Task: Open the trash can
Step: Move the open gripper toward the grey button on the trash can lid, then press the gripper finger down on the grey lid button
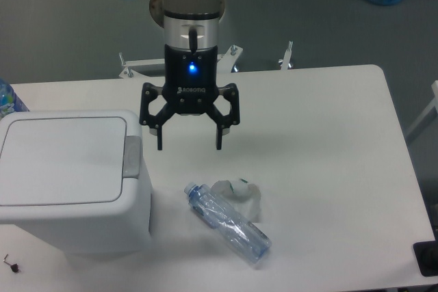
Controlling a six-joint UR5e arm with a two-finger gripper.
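The end effector (190, 147) hangs released, fingers spread, above the bench (328, 141); the trash can (68, 182), lid closed, sits to its left, a bottle (227, 223) below it

Robot lab — white table (328, 169), grey floor (68, 18)

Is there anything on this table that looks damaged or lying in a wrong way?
Yes. The clear bottle lies on its side and looks crushed, right of the trash can, touching some crumpled white material. The trash can's lid is closed and sits level.
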